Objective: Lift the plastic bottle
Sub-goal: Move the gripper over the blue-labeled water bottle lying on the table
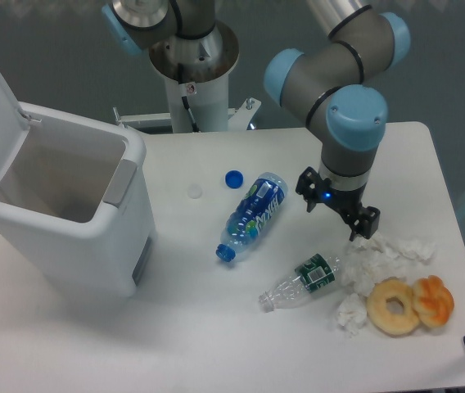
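Here, camera view: the arm is reaching in from the top of the frame and its wrist is hanging right of centre.
Gripper (340, 210): it is hovering with its dark fingers spread wide and nothing between them, pointing down at bare table.
Bottle (253, 214): it is lying on its side at centre frame, blue label up, its capped end pointing lower left and its base upper right; it is sitting left of the gripper, near but apart.
Green bottle (304, 282): a slimmer clear one is lying below the gripper, uncapped neck to the left; it is not the target.
Loose caps: a blue cap (233, 178) and a white cap (194, 191) are resting above and left of the bottle.
Clutter: crumpled tissue (380, 254) and a doughnut and a bread roll are sitting in the lower right.
Bin (60, 209): it is standing open at the left.
Step in hand: I judge the approach is under way, with no grasp made.
Doing it well: the gripper should be shifting left over the label's middle, turning so the fingers are straddling the body across its long axis, then descending and closing gently, since thin plastic is likely to be buckling or rolling away.
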